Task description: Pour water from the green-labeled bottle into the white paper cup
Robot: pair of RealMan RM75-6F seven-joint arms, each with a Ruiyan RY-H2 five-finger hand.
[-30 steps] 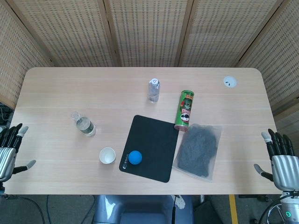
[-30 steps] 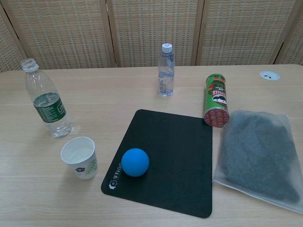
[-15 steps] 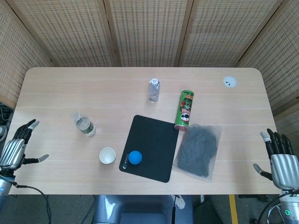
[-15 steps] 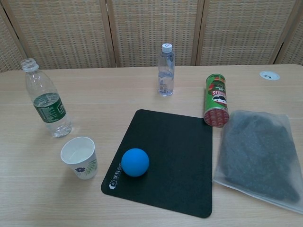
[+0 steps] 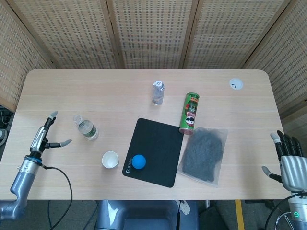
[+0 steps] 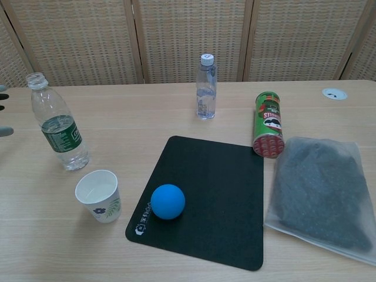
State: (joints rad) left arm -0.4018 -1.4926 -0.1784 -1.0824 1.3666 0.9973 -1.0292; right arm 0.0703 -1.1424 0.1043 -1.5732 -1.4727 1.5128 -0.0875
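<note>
The green-labeled bottle [image 5: 86, 127] [image 6: 59, 124] stands upright and uncapped on the left side of the table, partly filled with water. A white paper cup [image 5: 110, 159] [image 6: 99, 195] with a small flower print stands just in front of it and to its right. My left hand [image 5: 44, 137] hovers over the table's left part with fingers spread, a short way left of the bottle and holding nothing; only its fingertips [image 6: 3, 110] show at the chest view's left edge. My right hand [image 5: 289, 161] is open beside the table's right front corner.
A black mat [image 5: 156, 152] with a blue ball [image 5: 139, 162] lies mid-table. A capped clear bottle [image 5: 158, 92] stands behind it. A green snack can [image 5: 190, 113] lies to the right, next to a grey bag [image 5: 203, 155]. A white disc [image 5: 235, 84] sits far right.
My left hand has come down from beside the table's left front edge and moved inward over the table toward the green-labeled bottle. My right hand has barely shifted.
</note>
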